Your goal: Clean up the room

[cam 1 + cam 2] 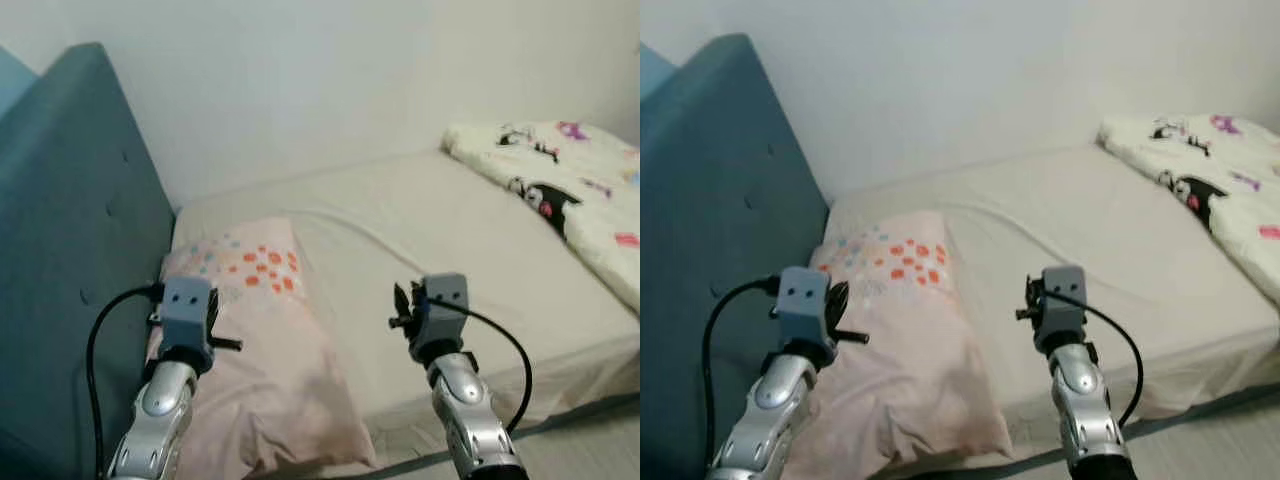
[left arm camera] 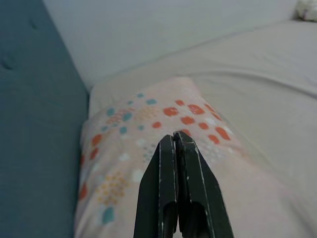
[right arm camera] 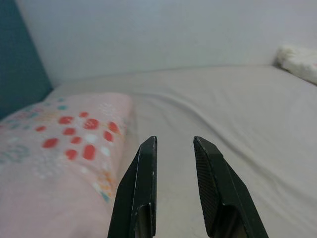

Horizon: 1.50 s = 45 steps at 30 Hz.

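One pink dotted pillow (image 1: 255,340) lies at lower left, one cartoon-print blanket (image 1: 570,190) at upper right, on one bed (image 1: 450,250) beside one teal headboard (image 1: 70,250).

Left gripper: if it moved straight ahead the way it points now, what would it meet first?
Probably the wall behind the bed, as the pink pillow lies below the shut left gripper; depth is hard to judge.

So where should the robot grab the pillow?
Probably the pillow's near right corner, coming from the right with the open right gripper. That corner lies loose near the mattress edge, while the headboard blocks the other side.
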Tool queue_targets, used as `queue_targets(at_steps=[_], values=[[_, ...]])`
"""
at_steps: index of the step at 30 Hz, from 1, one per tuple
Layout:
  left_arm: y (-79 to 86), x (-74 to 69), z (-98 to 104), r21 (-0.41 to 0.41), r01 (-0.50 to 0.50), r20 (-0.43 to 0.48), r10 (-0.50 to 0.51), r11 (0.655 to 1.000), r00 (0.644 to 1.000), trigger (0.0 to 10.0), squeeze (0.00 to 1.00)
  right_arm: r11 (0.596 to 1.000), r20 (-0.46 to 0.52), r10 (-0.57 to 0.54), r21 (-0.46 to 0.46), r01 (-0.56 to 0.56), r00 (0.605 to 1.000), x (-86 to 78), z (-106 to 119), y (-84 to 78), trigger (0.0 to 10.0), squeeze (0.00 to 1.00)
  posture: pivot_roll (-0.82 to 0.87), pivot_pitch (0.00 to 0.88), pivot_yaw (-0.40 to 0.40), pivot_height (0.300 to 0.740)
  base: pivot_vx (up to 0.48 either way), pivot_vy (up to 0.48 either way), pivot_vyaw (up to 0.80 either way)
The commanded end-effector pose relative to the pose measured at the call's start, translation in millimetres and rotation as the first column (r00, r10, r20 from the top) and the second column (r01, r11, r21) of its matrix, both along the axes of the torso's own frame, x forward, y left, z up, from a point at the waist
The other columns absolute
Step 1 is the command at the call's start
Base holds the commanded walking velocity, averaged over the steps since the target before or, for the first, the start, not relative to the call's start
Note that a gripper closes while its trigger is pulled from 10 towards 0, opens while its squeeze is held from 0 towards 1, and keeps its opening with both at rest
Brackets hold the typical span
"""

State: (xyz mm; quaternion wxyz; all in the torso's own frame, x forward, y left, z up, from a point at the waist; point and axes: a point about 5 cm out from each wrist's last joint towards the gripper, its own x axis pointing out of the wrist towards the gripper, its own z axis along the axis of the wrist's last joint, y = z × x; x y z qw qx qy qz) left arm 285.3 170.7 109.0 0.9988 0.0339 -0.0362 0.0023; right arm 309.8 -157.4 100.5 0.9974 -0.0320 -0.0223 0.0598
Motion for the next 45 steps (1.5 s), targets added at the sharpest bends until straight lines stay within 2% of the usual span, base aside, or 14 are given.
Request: queue_targets(at_steps=[1,10,12,14,21,24,31,45], values=[[4.3,-3.2,-2,-0.022,-0.028,-0.011,0.027,0.999,1.0,10.0,0.0,1.0,-0.033,0.023,0.01,-0.022,0.999,-2.0,-6,5.5,10.0,0.0,0.01,0.05,0.014,0.704,0.0,0.0,0.0],[7.0,-7.6,-8,-0.057,-0.052,-0.028,0.05,0.997,0.998,10.0,0.0,0.996,-0.088,0.088,-0.004,-0.089,0.992,-2.3,-14,13.9,10.0,0.0,0.01,0.048,0.009,0.724,0.0,0.0,0.0],[8.8,-9.2,-15,-0.088,-0.068,-0.052,0.063,0.994,0.997,10.0,0.0,0.992,-0.139,0.09,-0.075,-0.101,0.986,-2.5,-24,18.1,10.0,0.0,0.01,0.045,0.008,0.724,0.0,0.0,0.0],[11.1,-10.9,-21,-0.098,-0.082,-0.077,0.075,0.992,0.994,10.0,0.0,0.989,-0.164,0.088,-0.102,-0.106,0.982,-3.1,-29,19.9,10.0,0.0,0.01,0.041,0.007,0.724,0.0,0.0,0.0],[12.9,-14.7,-29,-0.092,-0.084,-0.099,0.075,0.992,0.992,10.0,0.0,0.994,-0.166,0.075,-0.067,-0.087,0.983,-2.9,-31,19.2,10.0,0.0,0.01,0.034,0.008,0.724,0.0,0.0,0.0],[9.2,-15.3,-31,-0.095,-0.055,-0.107,0.045,0.994,0.993,10.0,0.0,0.996,-0.186,0.062,-0.057,-0.074,0.981,-2.4,-34,17.9,10.0,0.0,0.01,0.028,0.007,0.724,0.0,0.0,0.0],[-0.3,-14.9,-31,-0.096,-0.008,-0.11,-0.002,0.995,0.994,10.0,0.0,0.994,-0.19,0.072,-0.067,-0.086,0.979,-2.3,-37,19.9,10.0,0.0,0.01,0.029,0.007,0.724,0.0,0.0,0.0],[-2.0,-15.8,-33,-0.101,-0.013,-0.119,0.001,0.995,0.993,10.0,0.0,0.992,-0.186,0.089,-0.071,-0.104,0.978,-1.6,-36,21.9,10.0,0.0,0.01,0.037,0.005,0.724,0.0,0.0,0.0]])
